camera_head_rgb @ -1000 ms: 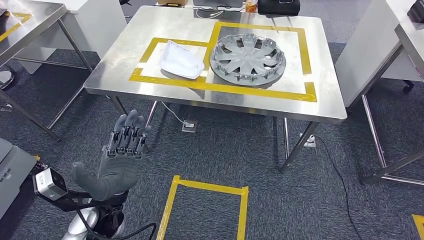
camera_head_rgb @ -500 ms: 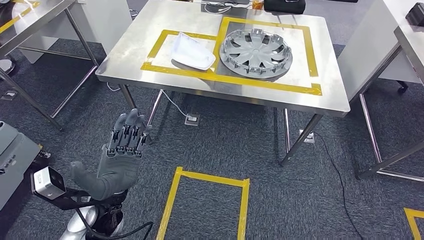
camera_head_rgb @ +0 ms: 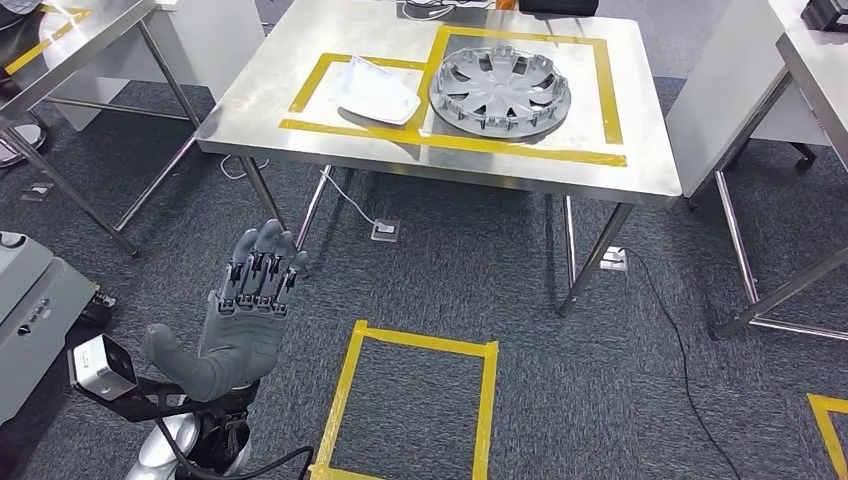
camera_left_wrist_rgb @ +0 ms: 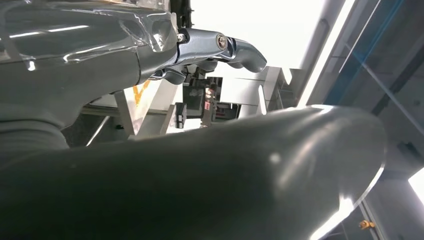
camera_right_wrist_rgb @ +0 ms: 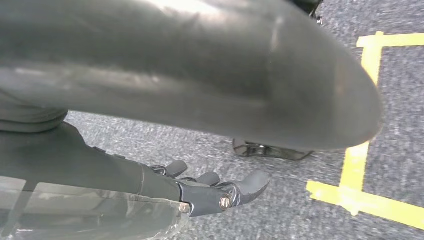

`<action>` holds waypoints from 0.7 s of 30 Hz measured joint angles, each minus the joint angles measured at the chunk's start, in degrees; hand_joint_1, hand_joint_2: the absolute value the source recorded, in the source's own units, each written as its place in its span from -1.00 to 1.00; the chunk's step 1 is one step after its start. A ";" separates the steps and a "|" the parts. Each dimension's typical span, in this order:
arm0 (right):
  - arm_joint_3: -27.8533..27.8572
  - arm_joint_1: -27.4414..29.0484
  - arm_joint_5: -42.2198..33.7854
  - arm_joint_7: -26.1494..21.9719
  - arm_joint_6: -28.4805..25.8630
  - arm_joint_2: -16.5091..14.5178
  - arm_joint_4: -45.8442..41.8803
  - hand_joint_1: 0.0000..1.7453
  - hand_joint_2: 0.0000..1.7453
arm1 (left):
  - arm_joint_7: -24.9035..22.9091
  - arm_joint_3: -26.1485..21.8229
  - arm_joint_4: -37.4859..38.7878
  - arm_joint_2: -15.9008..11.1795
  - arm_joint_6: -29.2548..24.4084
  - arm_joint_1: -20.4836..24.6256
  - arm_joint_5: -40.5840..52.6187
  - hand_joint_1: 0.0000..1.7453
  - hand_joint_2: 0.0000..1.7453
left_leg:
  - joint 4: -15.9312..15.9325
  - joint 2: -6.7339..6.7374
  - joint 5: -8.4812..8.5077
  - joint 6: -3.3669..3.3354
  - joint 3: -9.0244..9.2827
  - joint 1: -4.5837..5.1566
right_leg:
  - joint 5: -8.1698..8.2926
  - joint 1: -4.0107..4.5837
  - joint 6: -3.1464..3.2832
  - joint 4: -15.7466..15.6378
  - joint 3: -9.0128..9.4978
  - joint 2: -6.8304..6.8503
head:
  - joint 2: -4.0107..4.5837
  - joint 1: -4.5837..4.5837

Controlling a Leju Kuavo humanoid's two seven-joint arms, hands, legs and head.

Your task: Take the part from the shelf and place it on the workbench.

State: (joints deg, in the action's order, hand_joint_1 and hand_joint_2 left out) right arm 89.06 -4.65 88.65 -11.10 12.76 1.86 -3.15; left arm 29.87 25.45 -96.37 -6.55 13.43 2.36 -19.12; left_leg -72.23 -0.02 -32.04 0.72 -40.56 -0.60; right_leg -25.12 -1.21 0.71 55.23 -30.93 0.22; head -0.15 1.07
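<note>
Steel counter [camera_head_rgb: 330, 150] already carries a hubcap [camera_head_rgb: 499, 93]; both robot hands [camera_head_rgb: 245, 315] [camera_right_wrist_rgb: 220, 192], fingers apart and empty, risk colliding with its edge if the robot walks closer.

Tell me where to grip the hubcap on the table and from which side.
Grip the hubcap by its outer rim at the edge nearest the robot, coming in over the table's front edge. It lies flat and wide, so probably only the rim offers a hold.

Workbench [camera_head_rgb: 300, 140] far edge cut off
</note>
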 joint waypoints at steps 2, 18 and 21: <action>0.01 0.12 0.00 0.00 0.00 -0.06 0.00 -1.00 -1.00 | -0.01 -0.04 0.00 -0.01 -0.05 -0.13 0.00 -1.00 -1.00 | 1.29 0.01 1.40 0.20 2.59 -0.36 | 0.75 -0.09 -0.32 0.22 -1.09 -0.04 | 0.00 0.01; 0.04 0.23 0.00 -0.11 0.01 -0.21 -0.23 -1.00 -1.00 | -0.05 -0.68 -0.28 0.19 -0.11 -0.57 0.35 -1.00 -1.00 | 16.19 0.15 9.03 -3.98 6.44 1.16 | -5.42 0.00 -2.84 13.02 -4.49 -0.17 | 0.00 -0.21; 0.05 0.10 0.04 -0.11 0.03 0.03 -0.42 -1.00 -1.00 | -0.05 -0.73 -0.35 0.26 -0.11 -0.58 0.36 -1.00 -1.00 | 15.97 0.15 10.03 -3.52 5.52 1.45 | -3.77 0.64 -1.91 1.37 3.04 -0.07 | 0.00 -0.15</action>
State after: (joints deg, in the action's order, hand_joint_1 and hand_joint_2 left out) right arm 89.11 -4.55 88.70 -11.22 12.79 1.89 -3.57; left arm 29.82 24.72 -96.72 -6.29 13.31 1.78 -18.77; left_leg -56.26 0.13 -22.01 -2.79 -35.03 0.85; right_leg -28.90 -0.57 -1.20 56.60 -27.89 0.15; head -0.15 0.92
